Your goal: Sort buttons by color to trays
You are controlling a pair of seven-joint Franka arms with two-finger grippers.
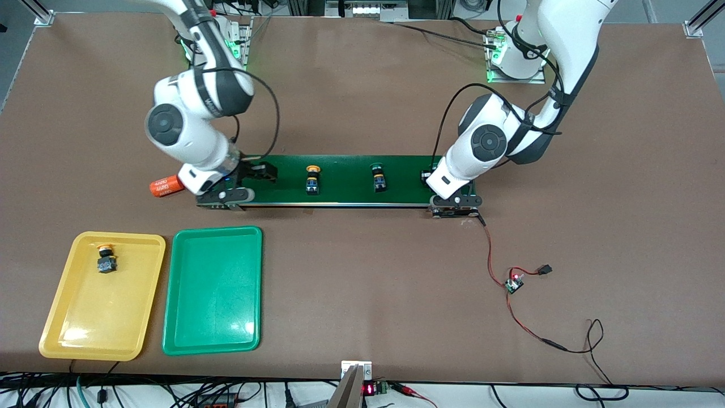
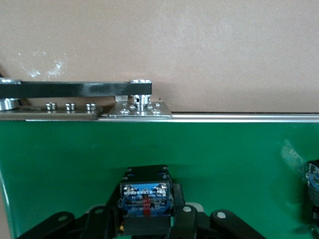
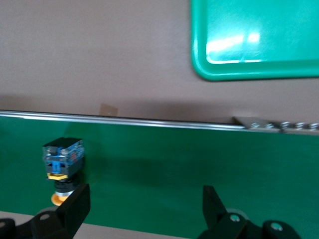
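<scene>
The left gripper point(image 2: 147, 219) is lowered onto the long dark-green conveyor belt point(image 1: 345, 170) at the left arm's end, and a dark button point(image 2: 146, 201) is between its opening fingers. The right gripper point(image 3: 144, 209) is held spread over the belt's other end; a yellow-capped button point(image 3: 62, 162) lies just beside one finger, untouched. A green-capped button point(image 1: 378, 177) lies on the belt between the grippers. One yellow-capped button point(image 1: 105, 258) is placed in the shallow yellow plastic tray point(image 1: 62, 328) on the brown table point(image 1: 362, 283), beside the shallow green plastic tray point(image 1: 212, 317).
</scene>
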